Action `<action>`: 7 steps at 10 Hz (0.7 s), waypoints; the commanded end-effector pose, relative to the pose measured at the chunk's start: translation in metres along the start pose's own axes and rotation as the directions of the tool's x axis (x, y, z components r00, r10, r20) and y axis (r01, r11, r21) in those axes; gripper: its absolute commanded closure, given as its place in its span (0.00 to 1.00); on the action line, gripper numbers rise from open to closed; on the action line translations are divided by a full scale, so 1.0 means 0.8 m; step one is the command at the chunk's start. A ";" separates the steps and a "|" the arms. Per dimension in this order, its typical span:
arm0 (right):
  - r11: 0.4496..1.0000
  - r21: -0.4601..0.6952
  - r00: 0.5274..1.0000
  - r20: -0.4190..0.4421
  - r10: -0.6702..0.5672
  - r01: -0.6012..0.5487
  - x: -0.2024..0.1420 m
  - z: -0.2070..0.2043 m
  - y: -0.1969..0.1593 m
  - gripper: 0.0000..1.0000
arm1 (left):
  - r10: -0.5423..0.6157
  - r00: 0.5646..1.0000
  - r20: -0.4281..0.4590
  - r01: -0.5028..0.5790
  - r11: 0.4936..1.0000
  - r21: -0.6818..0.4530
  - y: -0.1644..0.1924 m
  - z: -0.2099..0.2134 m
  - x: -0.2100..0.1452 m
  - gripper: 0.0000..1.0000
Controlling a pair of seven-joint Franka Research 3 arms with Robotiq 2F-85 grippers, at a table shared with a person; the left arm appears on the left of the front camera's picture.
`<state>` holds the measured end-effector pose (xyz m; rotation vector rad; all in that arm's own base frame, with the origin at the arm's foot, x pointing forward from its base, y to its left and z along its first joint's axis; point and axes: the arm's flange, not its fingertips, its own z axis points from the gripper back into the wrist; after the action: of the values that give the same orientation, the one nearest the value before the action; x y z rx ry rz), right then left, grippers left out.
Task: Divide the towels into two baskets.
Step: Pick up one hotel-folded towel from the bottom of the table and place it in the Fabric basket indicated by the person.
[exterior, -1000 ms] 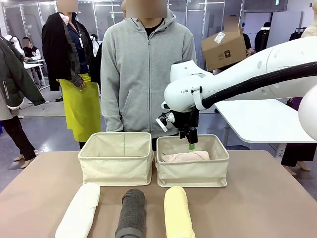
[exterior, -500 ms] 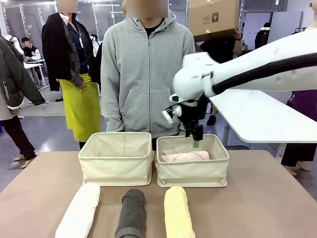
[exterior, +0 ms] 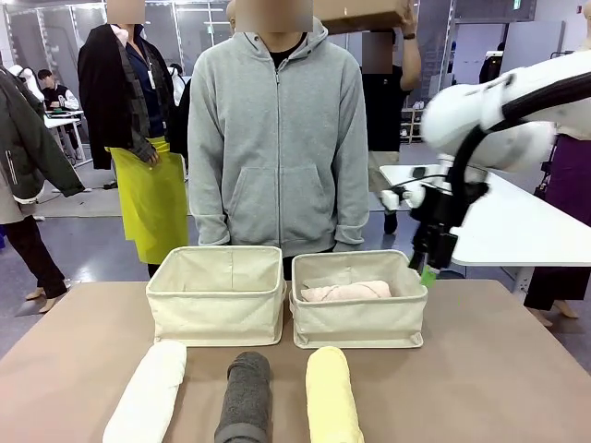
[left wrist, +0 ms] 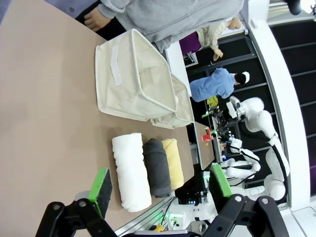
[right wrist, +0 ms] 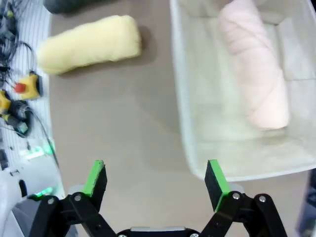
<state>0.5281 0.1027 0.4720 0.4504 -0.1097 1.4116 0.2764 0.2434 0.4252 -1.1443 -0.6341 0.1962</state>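
Observation:
Two cream baskets stand side by side, the left basket point(exterior: 218, 295) holding nothing that I can see and the right basket point(exterior: 360, 300) with the pink towel point(exterior: 346, 292) lying in it. In front of them the white towel point(exterior: 148, 392), dark grey towel point(exterior: 246, 397) and yellow towel point(exterior: 331, 395) lie in a row. My right gripper point(exterior: 428, 274) hangs open just beyond the right basket's right rim, empty. From the right wrist, my right gripper point(right wrist: 155, 180) looks down on the pink towel point(right wrist: 254, 84) and yellow towel point(right wrist: 89, 43). My left gripper point(left wrist: 160, 190) stands open and empty, facing the white towel point(left wrist: 131, 170).
A person in a grey hoodie point(exterior: 277, 138) stands right behind the baskets. Other people stand farther back. A white table point(exterior: 499, 226) lies behind on the right. Bare brown tabletop point(exterior: 499, 369) spreads right of the yellow towel.
My right arm has drawn up and to the right, out of the right basket, leaving the pink towel inside. The towels on the table have not moved.

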 end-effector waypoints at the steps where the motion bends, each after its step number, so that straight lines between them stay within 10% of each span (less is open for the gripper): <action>1: 0.988 0.129 0.973 0.205 -0.105 0.080 -0.069 -0.015 0.049 0.00 | -0.004 1.000 0.007 0.005 1.000 -0.015 -0.003 0.004 0.000 0.00; 7: 0.780 0.512 0.705 0.397 -0.587 0.361 -0.346 0.004 0.165 0.00 | -0.004 1.000 0.007 0.005 1.000 -0.015 -0.003 0.004 0.000 0.00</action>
<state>0.3607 -0.1263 0.4073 1.0983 -0.1360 0.8301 0.2764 0.2434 0.4253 -1.1436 -0.6340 0.1963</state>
